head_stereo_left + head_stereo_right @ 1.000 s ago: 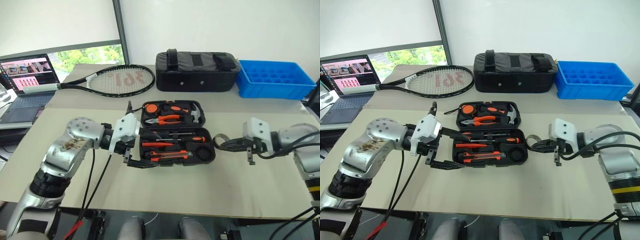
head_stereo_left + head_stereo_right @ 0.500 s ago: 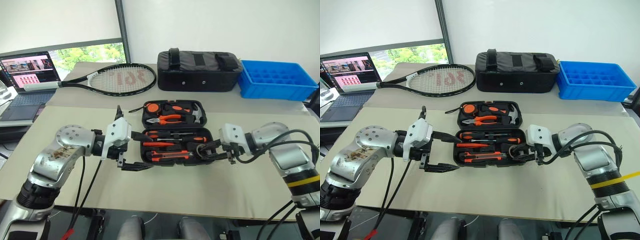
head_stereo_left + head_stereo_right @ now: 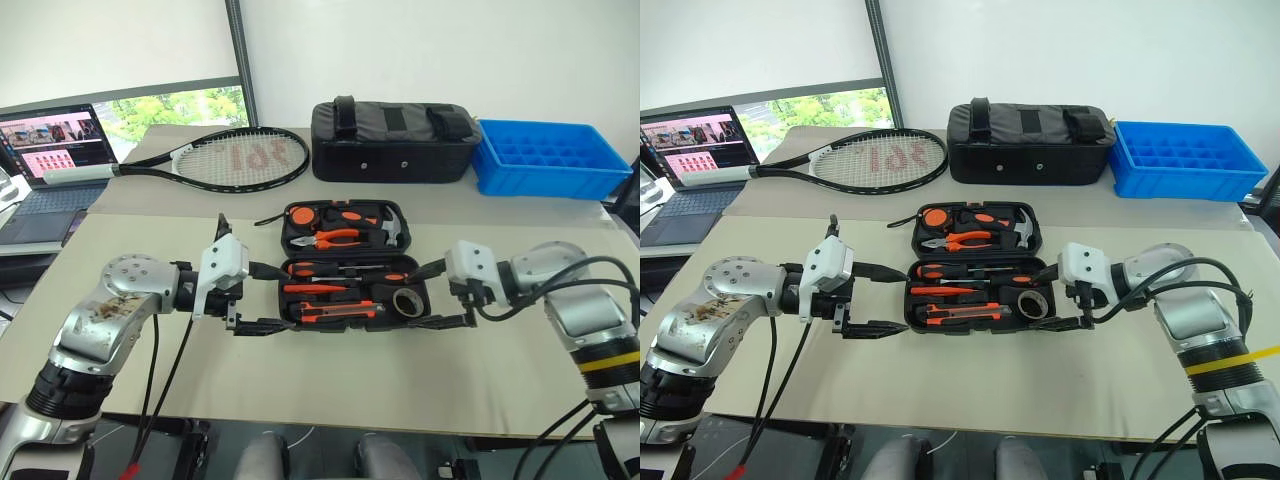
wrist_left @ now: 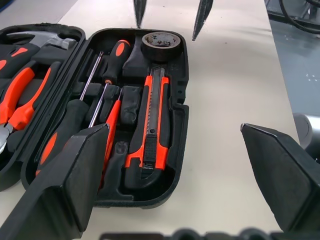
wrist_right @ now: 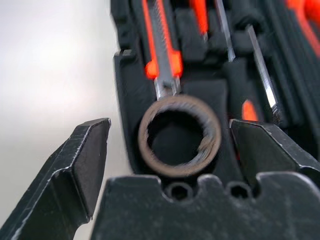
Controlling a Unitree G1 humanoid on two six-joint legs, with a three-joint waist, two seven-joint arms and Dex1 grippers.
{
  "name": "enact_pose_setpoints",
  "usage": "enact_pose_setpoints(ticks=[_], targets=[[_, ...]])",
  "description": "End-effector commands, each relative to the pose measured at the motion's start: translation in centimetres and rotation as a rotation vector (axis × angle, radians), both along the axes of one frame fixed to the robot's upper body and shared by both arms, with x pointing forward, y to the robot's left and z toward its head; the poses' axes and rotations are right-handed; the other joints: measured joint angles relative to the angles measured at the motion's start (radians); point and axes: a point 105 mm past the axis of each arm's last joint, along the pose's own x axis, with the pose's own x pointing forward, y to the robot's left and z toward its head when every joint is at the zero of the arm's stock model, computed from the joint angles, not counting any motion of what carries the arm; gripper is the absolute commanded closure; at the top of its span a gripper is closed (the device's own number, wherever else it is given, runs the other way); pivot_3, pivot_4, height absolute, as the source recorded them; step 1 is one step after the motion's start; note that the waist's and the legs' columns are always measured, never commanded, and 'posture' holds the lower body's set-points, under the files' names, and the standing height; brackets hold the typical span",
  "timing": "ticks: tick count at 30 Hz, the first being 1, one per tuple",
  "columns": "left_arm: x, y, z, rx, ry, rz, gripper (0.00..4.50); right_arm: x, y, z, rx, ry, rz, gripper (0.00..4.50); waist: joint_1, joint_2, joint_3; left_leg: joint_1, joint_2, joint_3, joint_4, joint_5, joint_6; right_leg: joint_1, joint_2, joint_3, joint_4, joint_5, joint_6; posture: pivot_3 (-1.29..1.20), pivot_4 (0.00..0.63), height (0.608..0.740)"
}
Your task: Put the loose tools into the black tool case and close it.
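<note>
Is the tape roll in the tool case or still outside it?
In. The tape roll lies in the right-end pocket of the open tool case, beside the utility knife; the open right gripper straddles it without touching.

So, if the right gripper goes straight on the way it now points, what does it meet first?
Most likely the tape roll, lying in the black tool case between the open right gripper's fingers. Depth is unclear.

The case (image 3: 355,268) lies open mid-table; the tape roll (image 3: 406,301) sits in its near-right corner, seemingly beside the knife (image 3: 340,313).
</note>
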Motion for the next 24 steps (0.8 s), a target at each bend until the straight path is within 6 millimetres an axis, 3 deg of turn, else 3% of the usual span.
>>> enact_pose_setpoints(ticks=[1,9,13,16,18,22,24], targets=[[-0.2,-0.1,1.0,0.0,-0.04,-0.029,0.0,0.5,1.8,2.2,0.06,-0.105,0.015,0.55,0.0,0.0,0.0,0.0,0.0,0.0,0.0,0.0,0.0,0.0,0.0,0.0,0.0,0.0,0.0,0.0,0.15,0.708],[-0.2,-0.5,1.1,0.002,-0.046,-0.045,0.0,0.0,3.0,1.3,0.042,-0.094,0.055,3.17,0.004,0.0,0.0,-0.001,0.0,0.0,0.0,0.0,0.0,0.0,0.0,0.0,0.0,0.0,0.0,0.0,0.15,0.708],[-0.3,-0.6,1.0,0.005,-0.044,-0.045,0.0,-0.1,2.5,0.4,-0.005,-0.073,0.052,4.44,0.002,0.0,0.0,0.0,0.0,0.0,0.0,0.0,0.0,0.0,0.0,0.0,0.0,0.0,0.0,0.0,0.15,0.708],[-0.4,-0.6,0.9,0.007,-0.043,-0.042,0.0,0.1,1.3,-0.9,-0.084,-0.062,0.034,4.44,0.003,0.0,0.0,0.0,0.0,0.0,0.0,0.0,0.0,0.0,0.0,0.0,0.0,0.0,0.0,0.0,0.15,0.708],[-0.4,-0.6,0.9,0.006,-0.043,-0.041,0.0,0.2,1.4,-0.7,-0.062,-0.066,0.032,4.44,0.003,0.0,0.0,0.0,0.0,0.0,0.0,0.0,0.0,0.0,0.0,0.0,0.0,0.0,0.0,0.0,0.15,0.708],[-0.2,-0.4,1.1,-0.01,-0.051,-0.023,0.0,0.8,2.9,3.2,0.147,-0.077,0.009,4.44,-0.003,0.0,0.0,0.0,0.0,0.0,0.0,0.0,0.0,0.0,0.0,0.0,0.0,0.0,0.0,0.0,0.15,0.708],[0.0,-0.3,1.4,-0.029,-0.052,-0.01,0.0,1.8,2.8,5.1,0.227,-0.096,-0.044,4.44,-0.006,0.0,0.0,0.0,0.0,0.0,0.0,0.0,0.0,-0.001,0.0,0.0,0.001,0.0,0.0,0.0,0.15,0.708]])
